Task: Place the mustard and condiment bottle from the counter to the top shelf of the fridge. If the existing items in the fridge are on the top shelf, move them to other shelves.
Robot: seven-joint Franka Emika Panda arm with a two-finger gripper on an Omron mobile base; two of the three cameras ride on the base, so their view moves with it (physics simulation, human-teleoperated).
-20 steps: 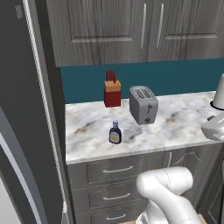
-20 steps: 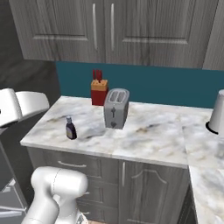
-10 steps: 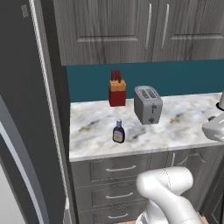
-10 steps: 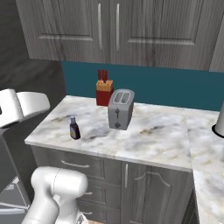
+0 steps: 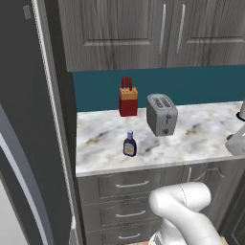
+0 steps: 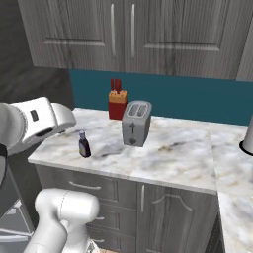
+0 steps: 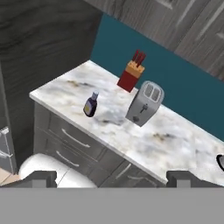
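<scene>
Here the condiment bottle [image 5: 129, 144] stands upright on the counter [image 5: 191, 143].

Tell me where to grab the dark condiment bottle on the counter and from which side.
Grip the condiment bottle across its wider labelled body, below the narrow neck. It stands upright and apart from the toaster, so a level approach from the counter's front edge looks best for the open gripper.

A rendered home kitchen: white-grey marbled stone surface [image 5: 191, 136] over grey drawers with silver handles [image 5: 132, 184], grey wood-grain wall cabinets [image 6: 123, 34] above a teal backsplash [image 6: 197, 101]. On the stone, a silver two-slot toaster [image 5: 161, 115] and a red knife block [image 5: 128, 101].
</scene>
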